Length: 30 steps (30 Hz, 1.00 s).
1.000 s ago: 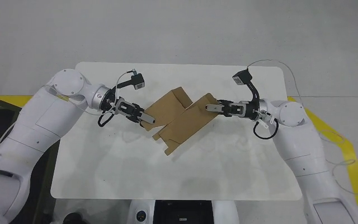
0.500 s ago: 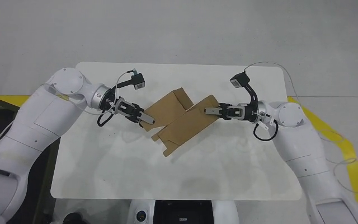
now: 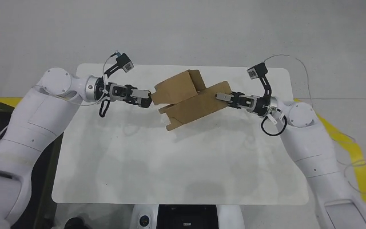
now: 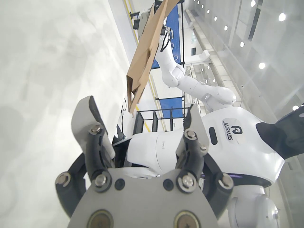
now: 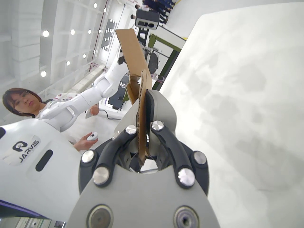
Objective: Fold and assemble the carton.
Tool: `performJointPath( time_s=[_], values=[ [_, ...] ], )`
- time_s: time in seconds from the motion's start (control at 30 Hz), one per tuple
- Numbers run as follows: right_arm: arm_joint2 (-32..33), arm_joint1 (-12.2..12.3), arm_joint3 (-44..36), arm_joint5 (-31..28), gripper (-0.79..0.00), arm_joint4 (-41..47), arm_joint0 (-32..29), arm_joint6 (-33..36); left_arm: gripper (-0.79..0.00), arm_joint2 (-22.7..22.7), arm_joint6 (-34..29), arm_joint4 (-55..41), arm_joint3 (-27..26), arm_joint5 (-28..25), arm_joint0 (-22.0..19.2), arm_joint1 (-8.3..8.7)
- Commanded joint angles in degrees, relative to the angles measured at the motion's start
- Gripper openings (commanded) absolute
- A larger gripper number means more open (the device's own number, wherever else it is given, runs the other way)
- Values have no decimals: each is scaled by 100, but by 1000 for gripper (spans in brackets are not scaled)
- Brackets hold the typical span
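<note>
**A:** What has shifted?

**B:** The carton point(image 3: 189, 97) has travelled from the middle of the worktop point(image 3: 171, 166) toward its far side, and both arms have gone with it.

**A:** How many cartons?

**B:** One, a brown flat-folded piece with a flap standing up at its far end. There are two hands, one at each end.

**A:** The right hand point(image 3: 220, 97)?

**B:** In its wrist view the right hand point(image 5: 142, 103) is pressed onto the carton's point(image 5: 133, 50) edge, with the cardboard pinched between both fingers.

**A:** And the left hand point(image 3: 150, 96)?

**B:** In its own view the left hand point(image 4: 140, 105) is spread wide with nothing between the fingers. The carton point(image 4: 147, 48) is seen edge-on just ahead of it, off the worktop's surface.
</note>
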Motion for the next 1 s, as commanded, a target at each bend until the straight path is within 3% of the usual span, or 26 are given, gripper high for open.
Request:
performJointPath(
  time_s=[0.0,0.3,0.97],
  values=[
    [-45,-24,-116,143,-785,-61,-15,-329,0,-48,192,-3,50,-187,72,-34],
    [-130,-80,-511,736,-785,-285,-103,-1059,0,-303,818,-100,302,-782,247,-173],
    [-281,-188,-600,845,-785,-598,-252,-1679,0,-680,1093,-270,333,-289,416,-408]
  ],
)
